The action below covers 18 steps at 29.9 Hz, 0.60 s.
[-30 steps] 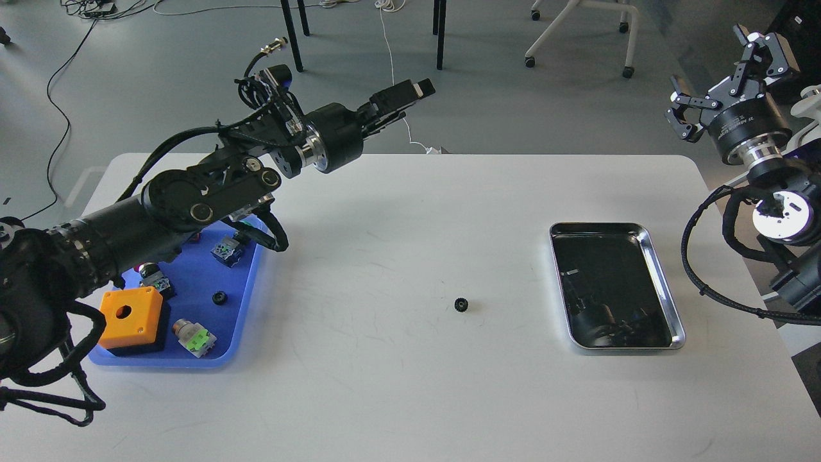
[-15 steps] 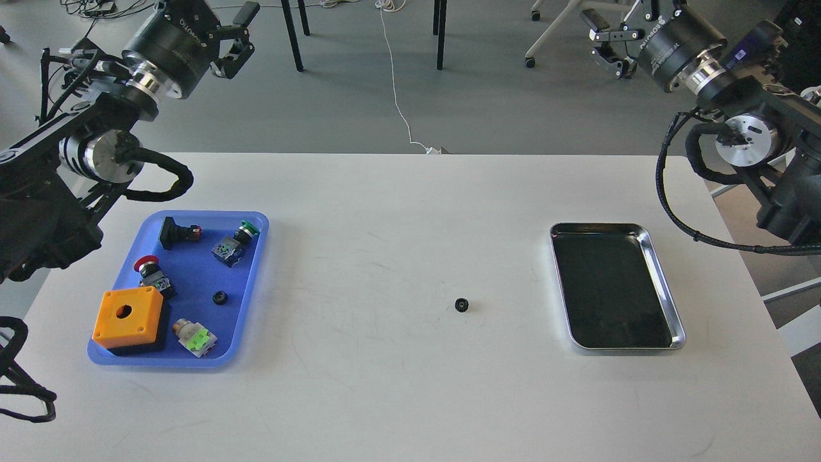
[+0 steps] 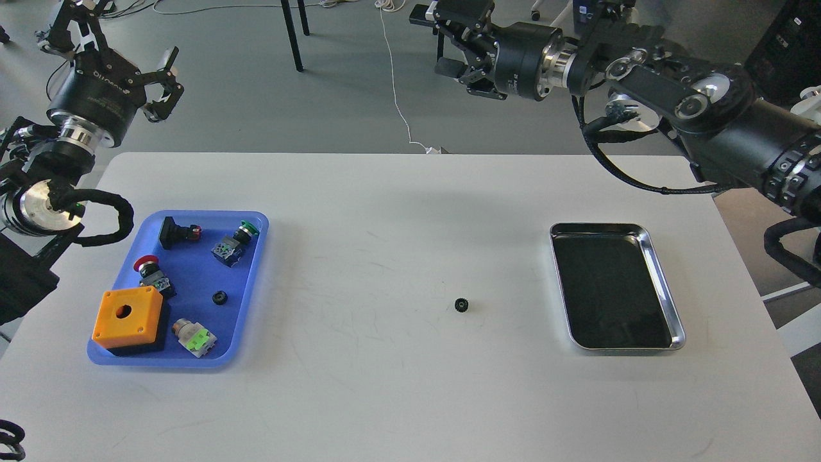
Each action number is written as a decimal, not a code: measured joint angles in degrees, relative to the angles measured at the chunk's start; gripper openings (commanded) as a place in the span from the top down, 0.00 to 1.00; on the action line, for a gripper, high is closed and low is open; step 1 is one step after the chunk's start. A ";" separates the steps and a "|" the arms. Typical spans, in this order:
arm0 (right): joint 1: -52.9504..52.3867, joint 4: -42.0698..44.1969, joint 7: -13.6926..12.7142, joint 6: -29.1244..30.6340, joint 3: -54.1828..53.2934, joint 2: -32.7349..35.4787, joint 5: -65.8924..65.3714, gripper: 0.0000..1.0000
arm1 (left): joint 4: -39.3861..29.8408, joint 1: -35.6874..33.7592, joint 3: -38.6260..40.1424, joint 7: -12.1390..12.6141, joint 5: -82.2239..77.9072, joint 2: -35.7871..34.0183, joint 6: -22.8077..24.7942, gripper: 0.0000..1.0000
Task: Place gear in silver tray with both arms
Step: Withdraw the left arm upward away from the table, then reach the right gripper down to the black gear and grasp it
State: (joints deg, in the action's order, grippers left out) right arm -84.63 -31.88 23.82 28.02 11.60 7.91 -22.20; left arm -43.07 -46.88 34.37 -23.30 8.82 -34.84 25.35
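Note:
A small black gear [image 3: 461,305] lies on the white table, a little right of the middle. The silver tray [image 3: 600,225] sits to its right, and its dark bottom is bare. My left gripper [image 3: 112,42] is raised at the far left, beyond the table's back edge, open and empty. My right gripper [image 3: 437,38] reaches in from the right, high above the table's far edge. It points left and is open and empty. Both grippers are far from the gear.
A blue plastic tray [image 3: 256,269] at the left holds an orange box [image 3: 126,316], several push-button switches and another small black gear [image 3: 219,297]. Chair and table legs and cables lie on the floor beyond the table.
My left arm has swung off the table to the far left with its gripper still open. My right arm has swept from the right edge leftward above the table's far edge. The gear has not moved.

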 measured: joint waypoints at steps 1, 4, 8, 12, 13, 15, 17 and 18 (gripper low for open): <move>-0.71 -0.07 0.03 0.00 1.75 -1.22 -1.19 0.01 | 0.00 0.15 0.10 0.00 0.03 -0.27 0.02 0.03; -2.06 -0.34 0.11 0.00 5.86 -5.29 -4.01 0.01 | 0.00 0.66 0.20 0.01 0.05 -0.73 0.08 0.03; -4.01 -3.07 0.15 -0.01 11.87 -7.66 -9.99 0.02 | -0.01 1.03 0.33 -0.02 0.07 -1.42 0.15 0.03; -5.57 -7.10 0.57 -0.02 19.17 -7.88 -19.12 0.02 | -0.07 1.17 0.35 -0.34 0.14 -1.59 0.09 0.03; -5.64 -7.59 0.73 -0.02 20.73 -7.88 -21.26 0.02 | -0.08 1.17 0.43 -0.40 0.14 -1.59 0.08 0.03; -5.67 -8.26 0.90 -0.02 22.87 -7.89 -24.79 0.03 | -0.09 1.24 0.95 -0.47 0.14 -1.59 0.06 0.03; -5.73 -9.42 1.18 -0.02 24.02 -7.90 -27.60 0.03 | -0.09 1.45 1.83 -0.50 0.15 -1.55 0.06 0.03; -5.76 -10.14 1.32 -0.03 24.38 -7.90 -28.60 0.03 | -0.09 1.59 2.14 -0.50 0.15 -1.51 0.06 0.03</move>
State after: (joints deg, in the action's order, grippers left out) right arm -90.39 -42.01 25.15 27.99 35.98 0.00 -50.80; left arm -43.16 -45.30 36.52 -23.81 8.97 -36.35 25.41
